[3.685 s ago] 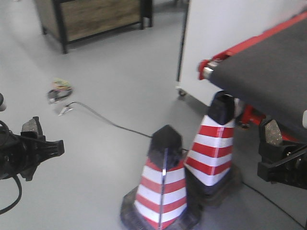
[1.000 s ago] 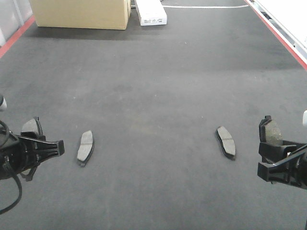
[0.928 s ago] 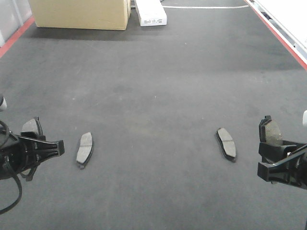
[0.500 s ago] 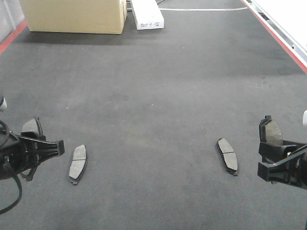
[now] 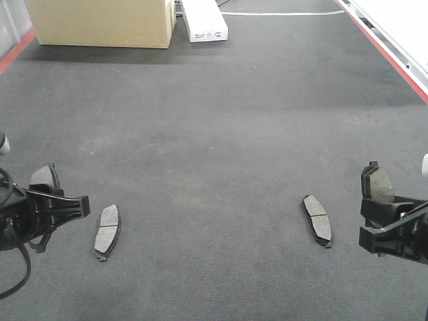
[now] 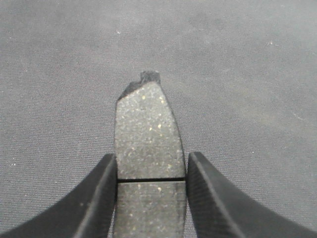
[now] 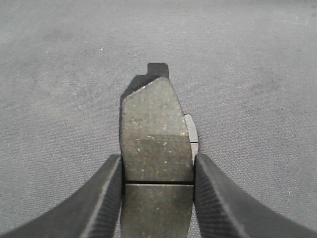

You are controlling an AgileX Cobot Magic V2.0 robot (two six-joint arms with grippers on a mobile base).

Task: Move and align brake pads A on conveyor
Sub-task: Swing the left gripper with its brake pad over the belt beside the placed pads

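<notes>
The conveyor (image 5: 221,134) is a dark charcoal belt that fills the front view. Two brake pads A lie flat on it, grey face up: one at the lower left (image 5: 107,232) and one at the lower right (image 5: 317,220). My left gripper (image 5: 48,195) hangs just left of the left pad and is shut on a third brake pad (image 6: 147,131), whose cross groove sits between the fingers (image 6: 94,198). My right gripper (image 5: 384,204) hangs right of the right pad, shut on a fourth brake pad (image 7: 156,134). A grey sliver of the lying pad (image 7: 191,133) peeks out behind it.
A cardboard box (image 5: 100,20) and a white carton (image 5: 204,20) stand at the belt's far end. Red edge strips run along the left (image 5: 13,50) and right (image 5: 394,57) sides, with a white surface (image 5: 408,20) beyond the right one.
Some seconds ago the view showed floor and striped cones; it now shows the belt. Over the last second both lying pads slid lower in view, the left one also leftward. Both grippers stay shut on their pads.
</notes>
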